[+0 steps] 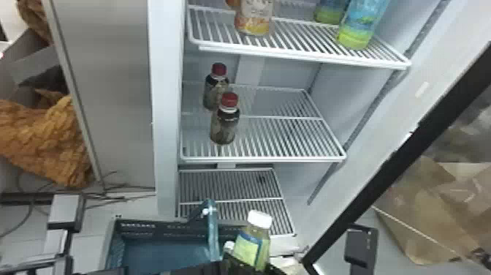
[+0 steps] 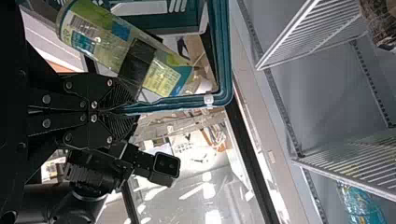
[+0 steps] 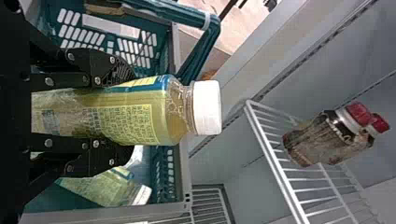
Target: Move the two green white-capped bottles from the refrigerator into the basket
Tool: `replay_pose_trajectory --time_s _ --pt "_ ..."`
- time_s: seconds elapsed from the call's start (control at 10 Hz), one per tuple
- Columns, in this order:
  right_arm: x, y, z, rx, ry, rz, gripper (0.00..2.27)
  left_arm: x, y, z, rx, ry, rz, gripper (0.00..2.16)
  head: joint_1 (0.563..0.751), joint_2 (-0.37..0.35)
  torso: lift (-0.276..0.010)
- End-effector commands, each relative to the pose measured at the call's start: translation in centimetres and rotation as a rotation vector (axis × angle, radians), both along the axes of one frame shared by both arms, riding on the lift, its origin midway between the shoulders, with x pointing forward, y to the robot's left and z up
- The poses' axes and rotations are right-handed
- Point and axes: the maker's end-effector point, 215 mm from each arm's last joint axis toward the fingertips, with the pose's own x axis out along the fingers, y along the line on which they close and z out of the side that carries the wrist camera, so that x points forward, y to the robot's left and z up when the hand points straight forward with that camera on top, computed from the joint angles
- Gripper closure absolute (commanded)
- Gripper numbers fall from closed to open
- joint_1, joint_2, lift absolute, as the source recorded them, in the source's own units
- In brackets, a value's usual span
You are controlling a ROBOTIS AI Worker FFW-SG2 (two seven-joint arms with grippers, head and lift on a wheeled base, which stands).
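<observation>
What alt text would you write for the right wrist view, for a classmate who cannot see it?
The right gripper holds a green white-capped bottle, with a teal basket behind it where a second such bottle lies. Farther off, two red-capped bottles stand on a refrigerator shelf.

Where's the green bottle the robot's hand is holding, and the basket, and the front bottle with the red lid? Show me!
Green bottle (image 3: 207,108): right wrist view, on its white cap.
Basket (image 3: 182,163): right wrist view, on its rim.
Front red-lidded bottle (image 1: 229,100): head view, on its lid.
</observation>
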Motion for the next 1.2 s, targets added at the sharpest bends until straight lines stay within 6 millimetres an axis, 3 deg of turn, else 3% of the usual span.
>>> replay_pose_trajectory --time_s 0.0,0.1,0.2,0.8,1.1 --pt "0.1 -0.2 -0.5 0.006 0.008 0.005 0.80 -0.1 0.0 0.0 -0.001 0.002 0.001 1.14 0.695 -0.292 -0.263" --pt "0.5 -0.5 -0.6 0.005 0.000 0.005 0.58 -0.1 0.0 0.0 -0.001 0.002 0.001 1.14 0.695 -0.294 -0.263" --pt "1.0 -0.7 -0.2 0.006 -0.017 -0.006 0.51 -0.1 0.0 0.0 -0.003 0.003 0.000 1.14 0.695 -0.295 -0.263" --pt "5.8 -4.6 3.5 -0.056 -0.210 -0.126 0.51 0.0 0.2 -0.1 -0.001 0.006 0.006 1.14 0.695 -0.328 -0.263" --pt "9.0 -7.2 7.5 -0.104 -0.374 -0.199 0.51 -0.1 0.2 -0.1 -0.004 0.008 0.008 1.14 0.695 -0.349 -0.263"
